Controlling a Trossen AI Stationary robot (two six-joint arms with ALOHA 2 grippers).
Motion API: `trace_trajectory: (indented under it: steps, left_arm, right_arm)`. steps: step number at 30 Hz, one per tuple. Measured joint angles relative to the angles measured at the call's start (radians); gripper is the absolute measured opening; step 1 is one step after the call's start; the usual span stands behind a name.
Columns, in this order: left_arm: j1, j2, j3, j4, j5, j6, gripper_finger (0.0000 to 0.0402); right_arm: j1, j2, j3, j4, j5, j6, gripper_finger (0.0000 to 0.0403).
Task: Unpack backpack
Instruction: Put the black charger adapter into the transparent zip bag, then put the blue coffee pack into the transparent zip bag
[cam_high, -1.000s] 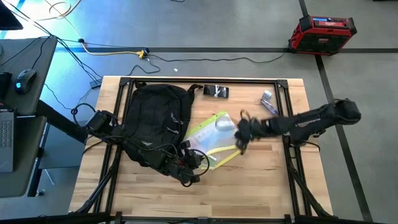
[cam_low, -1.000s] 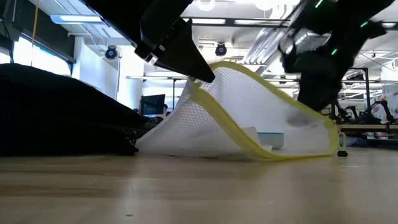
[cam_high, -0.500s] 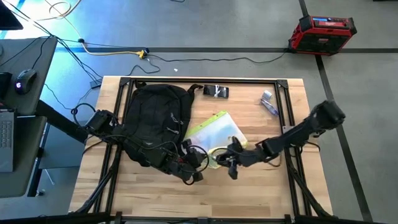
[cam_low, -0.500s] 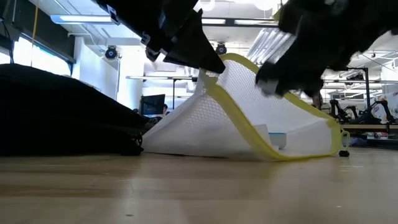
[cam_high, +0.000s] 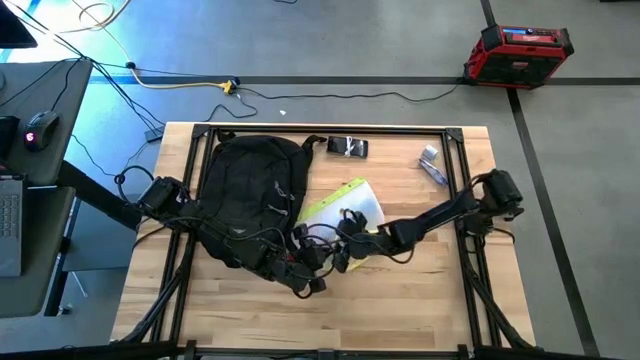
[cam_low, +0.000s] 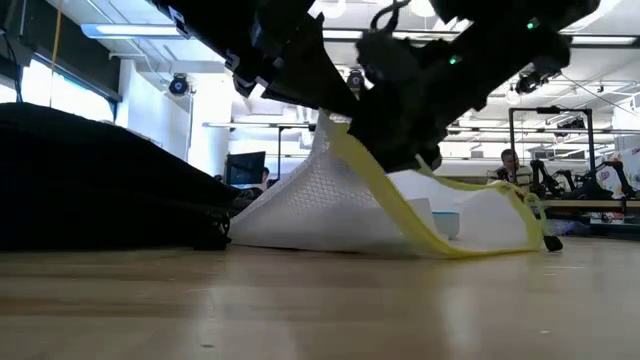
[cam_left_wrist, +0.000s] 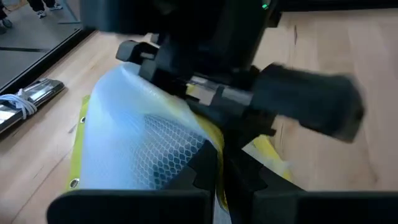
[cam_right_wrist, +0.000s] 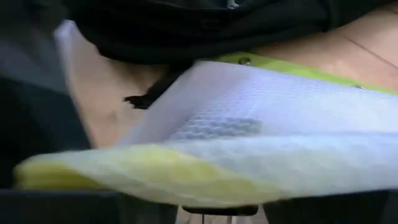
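Nearest, left gripper (cam_left_wrist: 217, 171) clenched on the yellow edge of the white mesh pouch (cam_high: 345, 208), lifting it off the wooden table (cam_high: 430, 300); right gripper (cam_high: 345, 243) close against the same edge, fingers partway apart, hold on it impossible to tell. Beyond, backpack (cam_high: 250, 195) lying on the table's left half, likely soft and floppy, best taken by stiff edges or top loop. Farthest, small items (cam_high: 348, 147) near the back edge.

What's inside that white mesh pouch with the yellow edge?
Through the pouch mesh, the low view shows a pale boxy item with a light blue one beside it. What they are can't be told, and the grippers hide the rest.
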Motion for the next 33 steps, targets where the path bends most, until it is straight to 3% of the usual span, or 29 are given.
trace_trajectory:
  steps: [6, 12, 24, 26, 29, 31, 33]
  left_arm:
    - [-0.001, 0.0, -0.002, -0.013, 0.004, 0.0, 0.0]
    - [-0.003, 0.0, -0.001, -0.01, 0.005, -0.003, 0.0]
    - [-0.004, 0.0, 0.0, -0.022, 0.007, -0.008, 0.0]
    - [-0.004, 0.0, 0.0, -0.022, 0.007, -0.008, 0.0]
    - [-0.003, 0.0, 0.0, -0.022, 0.005, -0.008, 0.0]
    - [-0.003, 0.0, 0.0, -0.023, 0.005, -0.008, 0.0]
    - [-0.003, 0.0, 0.0, -0.023, 0.004, -0.008, 0.0]
  right_arm:
    - [-0.016, 0.015, -0.001, -0.011, -0.01, 0.019, 0.0222]
    - [-0.004, -0.018, -0.003, -0.027, -0.021, -0.001, 0.0231]
    - [0.15, -0.26, -0.003, -0.423, -0.21, -0.049, 0.0233]
    - [0.189, -0.318, -0.003, -0.458, -0.138, -0.068, 0.0233]
    - [0.219, -0.426, -0.002, -0.568, 0.126, 0.021, 0.0233]
    - [0.201, -0.501, -0.002, -0.724, 0.301, 0.129, 0.0233]
    - [0.144, -0.579, -0.002, -0.922, 0.387, 0.278, 0.0233]
